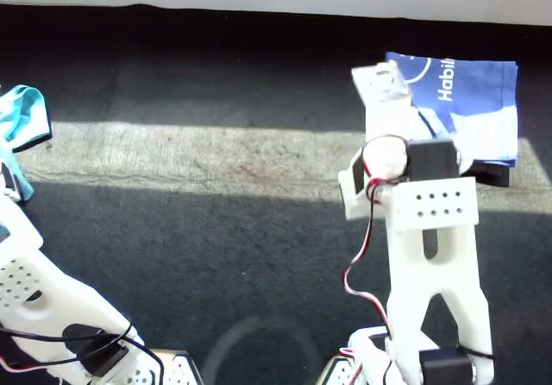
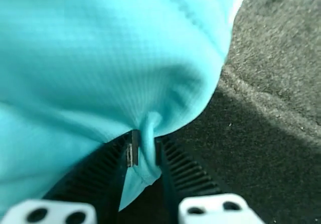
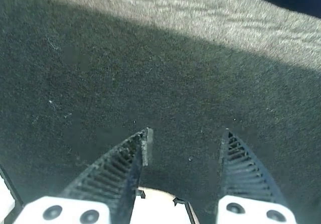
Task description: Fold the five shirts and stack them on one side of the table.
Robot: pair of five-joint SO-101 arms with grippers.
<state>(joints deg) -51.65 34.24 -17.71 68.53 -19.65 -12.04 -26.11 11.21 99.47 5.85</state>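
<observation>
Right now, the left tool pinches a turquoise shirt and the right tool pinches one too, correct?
No. The right tool is open and holds nothing, over bare dark mat, as the right wrist view shows. The left tool does pinch the turquoise shirt.

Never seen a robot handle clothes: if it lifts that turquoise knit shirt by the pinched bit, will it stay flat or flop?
Probably flop: the turquoise knit shirt bunches into a soft fold where the left hand pinches it. It looks thin and light, so likely to drape and swing.
</observation>
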